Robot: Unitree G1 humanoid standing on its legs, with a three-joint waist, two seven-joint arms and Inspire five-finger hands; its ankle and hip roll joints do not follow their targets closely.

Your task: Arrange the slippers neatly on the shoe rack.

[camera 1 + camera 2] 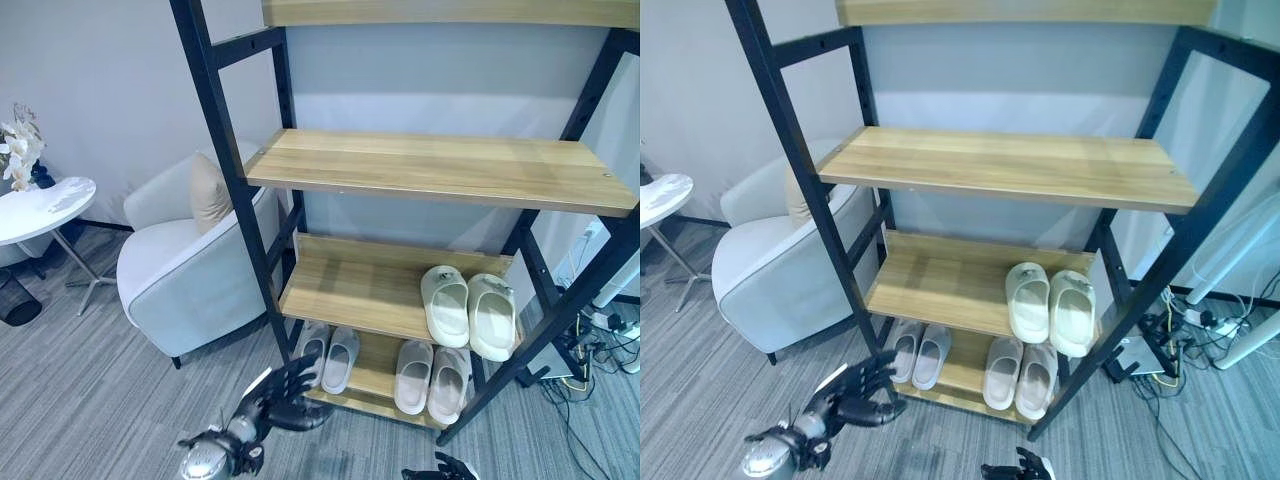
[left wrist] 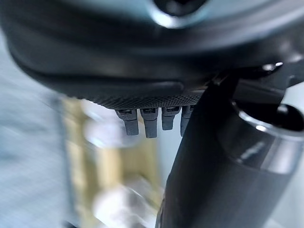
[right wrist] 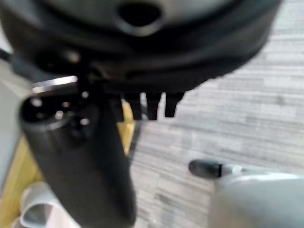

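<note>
Here, smooth rounded foam slippers (image 1: pixel 470 310), wooden shoe rack (image 1: pixel 350 285), black metal frame.

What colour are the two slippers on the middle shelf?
The pair of chunky foam slippers is pale cream-green, clearest in the left eye view.

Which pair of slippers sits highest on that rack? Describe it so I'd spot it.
Find the black-framed shoe rack with wooden shelves. On its second shelf from the bottom, at the right end, sits the pale green pair. The two other pairs lie on the bottom shelf.
</note>
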